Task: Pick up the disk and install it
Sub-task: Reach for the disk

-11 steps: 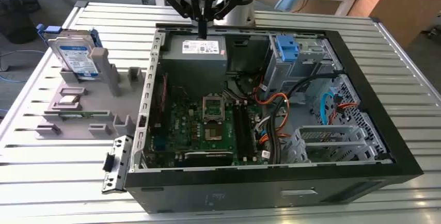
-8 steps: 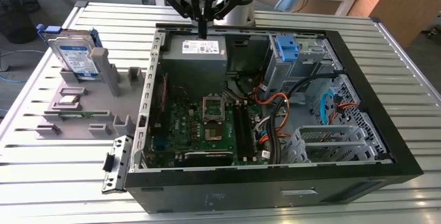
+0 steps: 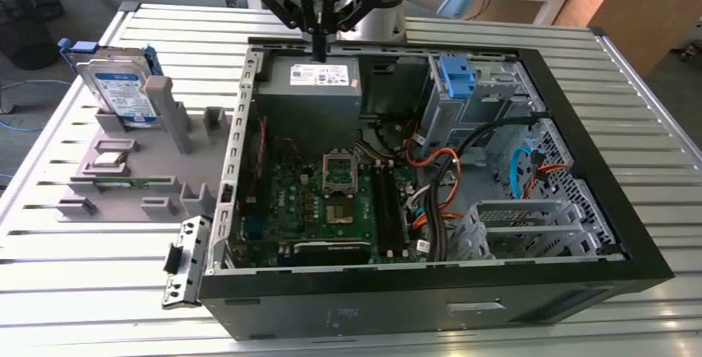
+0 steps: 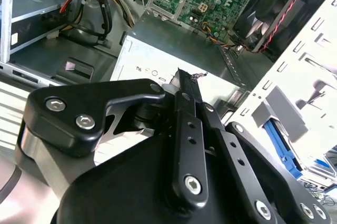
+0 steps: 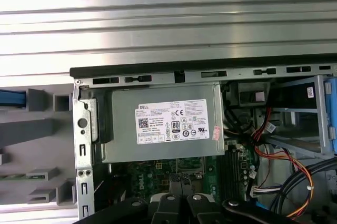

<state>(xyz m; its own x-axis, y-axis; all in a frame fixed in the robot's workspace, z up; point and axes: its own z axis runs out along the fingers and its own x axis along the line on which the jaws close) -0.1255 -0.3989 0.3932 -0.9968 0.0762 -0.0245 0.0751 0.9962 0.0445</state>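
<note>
At the exterior view's left, a slatted metal table (image 3: 66, 291) carries a grey holding fixture (image 3: 131, 168). The disk (image 3: 118, 87), silver with a white-and-blue label and blue rails, stands on edge in a slot at the fixture's far end, untouched and well apart from the arm.

Just beside the fixture sits an open black computer case (image 3: 439, 295), lying on its side with its inside facing up. Over the case's far corner nearest the fixture hangs the gripper (image 3: 318, 51). It points straight down, its two black fingers pressed together with nothing between them (in the second wrist view the fingers (image 4: 185, 129) meet in one narrow blade). Its tip is just above a grey power supply box (image 3: 311, 98) with a white sticker; whether it touches cannot be told. Nearer in the case lies the green motherboard (image 3: 329, 201).

Toward the exterior view's right, a bare blue bracket (image 3: 454, 76) sits in the metal drive bay, with orange, black and blue cables (image 3: 439, 168) below it.
</note>
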